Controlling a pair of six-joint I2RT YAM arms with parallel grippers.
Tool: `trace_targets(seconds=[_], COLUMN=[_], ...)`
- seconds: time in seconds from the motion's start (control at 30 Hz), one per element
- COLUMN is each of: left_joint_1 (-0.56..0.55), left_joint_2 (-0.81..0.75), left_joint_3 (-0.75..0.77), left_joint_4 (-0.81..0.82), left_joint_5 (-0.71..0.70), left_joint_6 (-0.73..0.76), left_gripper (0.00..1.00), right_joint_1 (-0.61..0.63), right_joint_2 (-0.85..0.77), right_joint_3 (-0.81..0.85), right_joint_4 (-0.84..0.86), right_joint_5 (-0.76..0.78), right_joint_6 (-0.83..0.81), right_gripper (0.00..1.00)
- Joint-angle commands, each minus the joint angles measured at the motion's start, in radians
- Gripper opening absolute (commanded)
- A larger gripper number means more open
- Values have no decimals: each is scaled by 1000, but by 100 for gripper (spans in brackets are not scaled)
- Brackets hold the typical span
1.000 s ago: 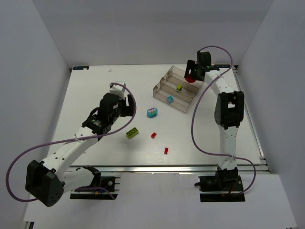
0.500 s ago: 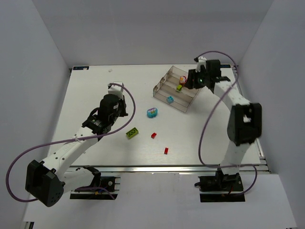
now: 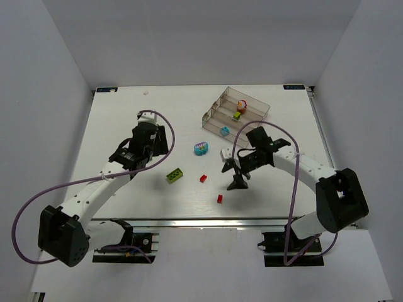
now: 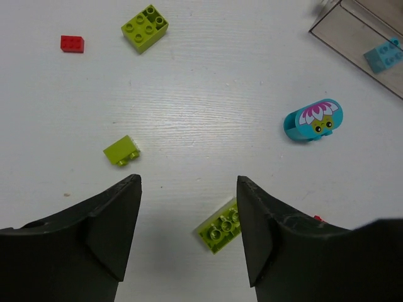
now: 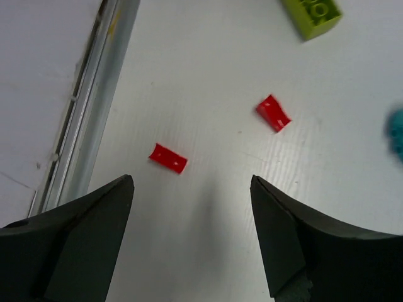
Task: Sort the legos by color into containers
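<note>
Inside the clear tray (image 3: 258,113) at the far right, three legos already sat in separate compartments: a reddish one (image 3: 242,105), a lime one (image 3: 237,115) and a cyan one (image 3: 224,131). Loose on the surface (image 3: 189,113) lay three red bricks (image 5: 168,158), several lime bricks (image 4: 145,27) and a cyan-magenta piece (image 3: 201,148). The left claw (image 4: 189,189) and the right claw (image 5: 192,185) both gaped empty; nothing blocked the pickups.
</note>
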Motion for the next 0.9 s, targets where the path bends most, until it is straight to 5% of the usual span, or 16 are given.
trace_targets(seconds=[0.0, 0.13, 0.3, 0.47, 0.87], left_joint_1=[12, 12, 12, 12, 12], left_joint_2=[-79, -135, -192, -208, -211], left_joint_3=[-14, -43, -85, -96, -94], left_joint_4=[-9, -14, -17, -9, -5], left_joint_5=[13, -94, -125, -122, -92], left_joint_6=[16, 44, 57, 71, 76], left_gripper=[72, 66, 66, 66, 66], right_joint_1=[41, 84, 164, 250, 339], right_joint_2=[-31, 35, 142, 261, 297], right_joint_3=[-26, -12, 38, 132, 141], right_joint_4=[-80, -210, -214, -255, -307], right_joint_5=[81, 139, 268, 358, 441], right_joint_6=[-304, -632, -812, -859, -917], right_gripper=[80, 80, 70, 59, 56])
